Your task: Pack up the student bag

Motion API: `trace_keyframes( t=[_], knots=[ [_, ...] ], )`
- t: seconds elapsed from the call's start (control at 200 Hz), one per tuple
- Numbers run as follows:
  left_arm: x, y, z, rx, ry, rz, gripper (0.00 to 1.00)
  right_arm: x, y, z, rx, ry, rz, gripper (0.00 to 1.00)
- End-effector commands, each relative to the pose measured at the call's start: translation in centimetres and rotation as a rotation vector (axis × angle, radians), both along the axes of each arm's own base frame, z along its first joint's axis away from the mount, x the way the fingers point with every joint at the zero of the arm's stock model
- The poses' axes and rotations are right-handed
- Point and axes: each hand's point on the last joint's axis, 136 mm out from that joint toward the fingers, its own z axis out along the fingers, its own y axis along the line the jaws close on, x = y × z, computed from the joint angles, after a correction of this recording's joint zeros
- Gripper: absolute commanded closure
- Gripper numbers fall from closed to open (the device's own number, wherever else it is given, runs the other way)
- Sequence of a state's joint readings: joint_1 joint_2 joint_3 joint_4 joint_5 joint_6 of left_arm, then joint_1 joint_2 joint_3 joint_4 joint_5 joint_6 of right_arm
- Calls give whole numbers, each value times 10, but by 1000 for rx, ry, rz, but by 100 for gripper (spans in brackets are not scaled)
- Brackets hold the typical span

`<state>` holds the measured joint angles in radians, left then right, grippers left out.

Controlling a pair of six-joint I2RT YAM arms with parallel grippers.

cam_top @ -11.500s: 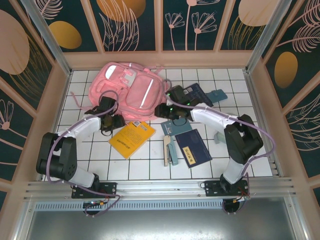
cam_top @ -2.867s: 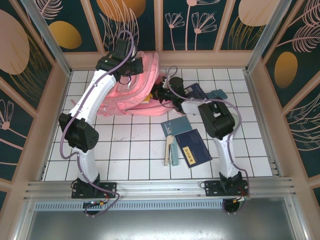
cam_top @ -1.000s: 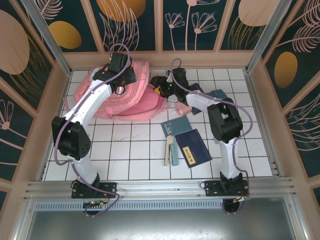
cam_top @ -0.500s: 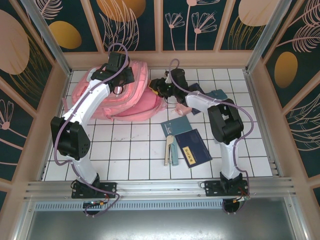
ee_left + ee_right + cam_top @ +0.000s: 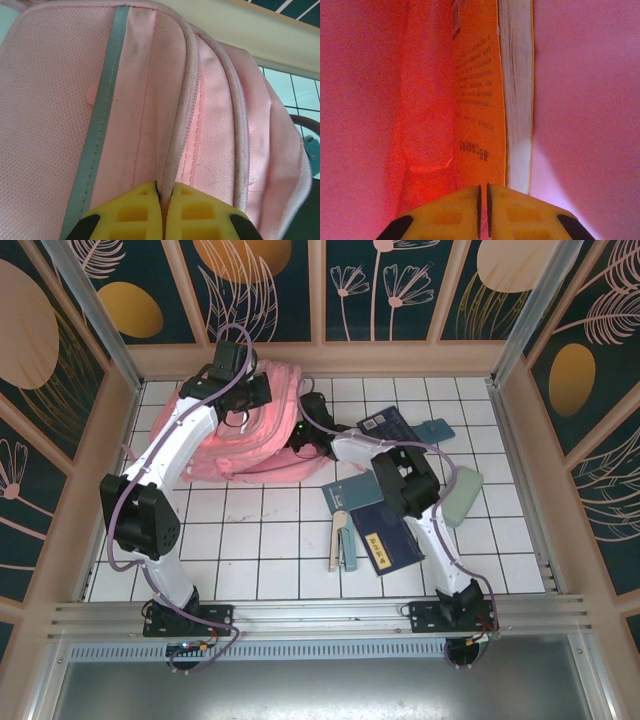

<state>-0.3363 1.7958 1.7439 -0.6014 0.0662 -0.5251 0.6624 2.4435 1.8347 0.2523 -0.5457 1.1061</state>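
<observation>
Left gripper [image 5: 162,189] pinches student bag [image 5: 55,110] seam; right gripper [image 5: 483,190] seemingly inside.

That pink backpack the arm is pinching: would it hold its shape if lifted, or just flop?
Probably floppy: the student bag is soft woven fabric, slumped and creased, and the left gripper pinches only a thin piped seam. Lifted there, it would likely sag and hang. The weave looks grippy rather than slippery. The orange book inside should add some weight.
</observation>
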Motion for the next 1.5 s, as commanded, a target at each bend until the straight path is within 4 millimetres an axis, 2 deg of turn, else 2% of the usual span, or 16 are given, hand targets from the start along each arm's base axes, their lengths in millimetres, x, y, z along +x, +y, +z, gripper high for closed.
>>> trace_keyframes(
  t=[0.0,0.19,0.31,0.49,0.595,0.665,0.911,0.921,0.936,1.111,1.291,1.411,1.431,1.496],
  knots=[
    [-1,-17,69,-129,-150,-59,100,8,6,-16,-41,63,-57,88],
    [-3,-24,70,-169,-141,-78,100,2,19,-47,-76,118,-62,89],
    [-4,-31,71,-216,-140,-101,100,-5,40,-51,-20,148,-7,89],
    [-5,-38,70,-256,-139,-122,100,-16,81,-22,200,136,139,88],
    [-4,-33,65,-224,-138,-105,100,-15,83,-9,269,140,172,88],
    [-3,-24,60,-177,-139,-76,100,-11,73,-5,249,126,159,87],
    [1,15,31,29,-125,64,100,6,15,32,147,6,47,84],
    [-2,18,40,28,-144,71,100,6,13,33,145,4,45,84],
    [-3,20,43,34,-151,78,100,6,9,35,141,-2,40,84],
    [-3,42,30,136,-149,152,100,6,-32,50,67,-28,-26,81],
    [-2,57,6,226,-113,187,100,1,-78,58,-23,-52,-88,80],
    [-2,58,-7,242,-93,178,100,-12,-94,60,-65,-52,-89,80],
    [-2,58,-7,243,-92,176,100,-4,-110,61,-73,-55,-118,80],
    [-3,58,-12,248,-84,173,100,-6,-128,63,-104,-67,-143,80]
  ],
)
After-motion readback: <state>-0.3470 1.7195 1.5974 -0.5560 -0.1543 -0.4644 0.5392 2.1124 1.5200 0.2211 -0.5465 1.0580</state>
